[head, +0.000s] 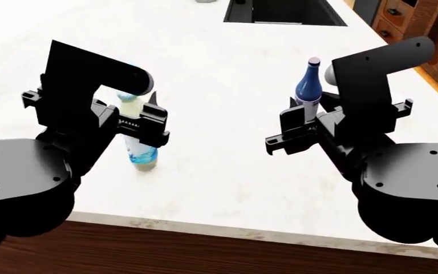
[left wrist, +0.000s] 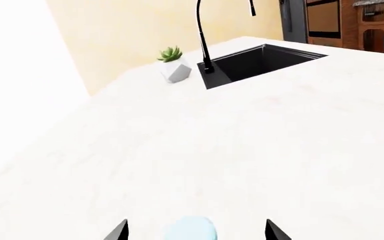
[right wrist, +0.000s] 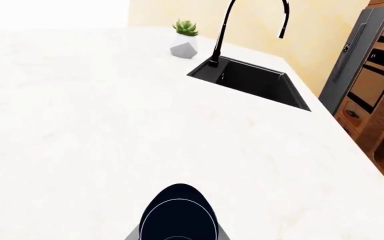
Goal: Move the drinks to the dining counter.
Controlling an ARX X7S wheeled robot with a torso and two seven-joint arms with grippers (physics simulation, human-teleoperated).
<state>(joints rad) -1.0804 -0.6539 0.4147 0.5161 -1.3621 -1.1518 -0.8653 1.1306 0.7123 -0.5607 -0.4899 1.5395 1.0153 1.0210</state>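
Cream-white milk bottle with light-blue cap [head: 137,149] stands upright on the off-white stone dining counter [head: 219,97] near its front edge, towards the left; the left gripper [head: 134,121] jaws are open around its upper body. Slim dark-blue bottle with white label [head: 309,85] stands upright towards the right, clasped low by the right gripper [head: 304,127]. Black sink [right wrist: 252,80], black arched faucet [right wrist: 227,25] and small potted succulent [right wrist: 184,39] occupy the far edge.

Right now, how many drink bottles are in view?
2. The cream-white milk bottle with light-blue cap stands at the left gripper; the slim dark-blue bottle at the right gripper. None looks hidden.
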